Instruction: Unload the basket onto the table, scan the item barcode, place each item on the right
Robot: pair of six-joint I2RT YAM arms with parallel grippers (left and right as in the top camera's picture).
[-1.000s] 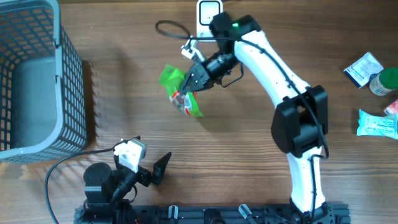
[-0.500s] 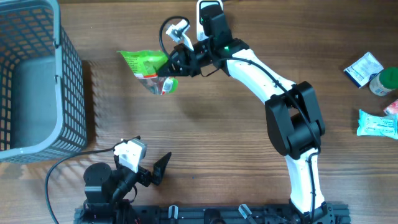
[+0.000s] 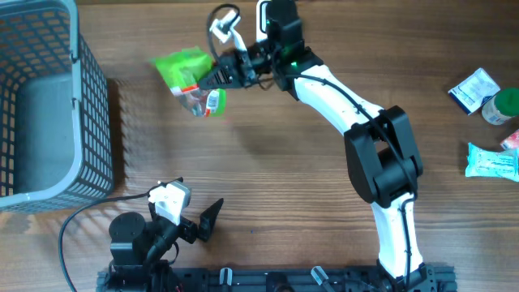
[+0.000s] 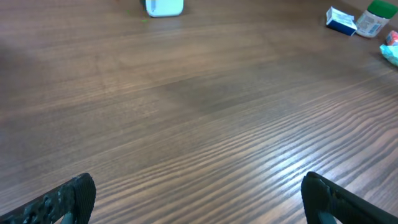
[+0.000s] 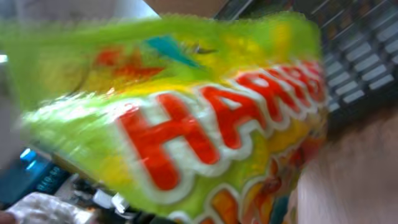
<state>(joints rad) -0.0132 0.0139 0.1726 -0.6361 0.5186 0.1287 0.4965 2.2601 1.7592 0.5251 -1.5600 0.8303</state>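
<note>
A green Haribo candy bag [image 3: 185, 75] hangs above the far part of the table, left of the white barcode scanner [image 3: 271, 11]. My right gripper [image 3: 214, 79] is shut on the bag's right edge. In the right wrist view the bag [image 5: 186, 124] fills nearly the whole frame, blurred, and hides the fingers; no barcode shows there. The scanner [image 4: 165, 7] also shows at the far edge in the left wrist view. My left gripper [image 3: 197, 217] rests at the near left, open with nothing between its fingers [image 4: 65, 200].
A grey mesh basket [image 3: 89, 97] stands at the far left, close to the bag. At the right edge lie a blue-white packet [image 3: 474, 88], a green-lidded bottle [image 3: 501, 105] and a light blue packet [image 3: 492, 161]. A black cable [image 3: 77, 231] loops near the left arm.
My right arm has carried the bag from the table's middle up and to the left, toward the far edge beside the scanner. The left arm has not moved.
</note>
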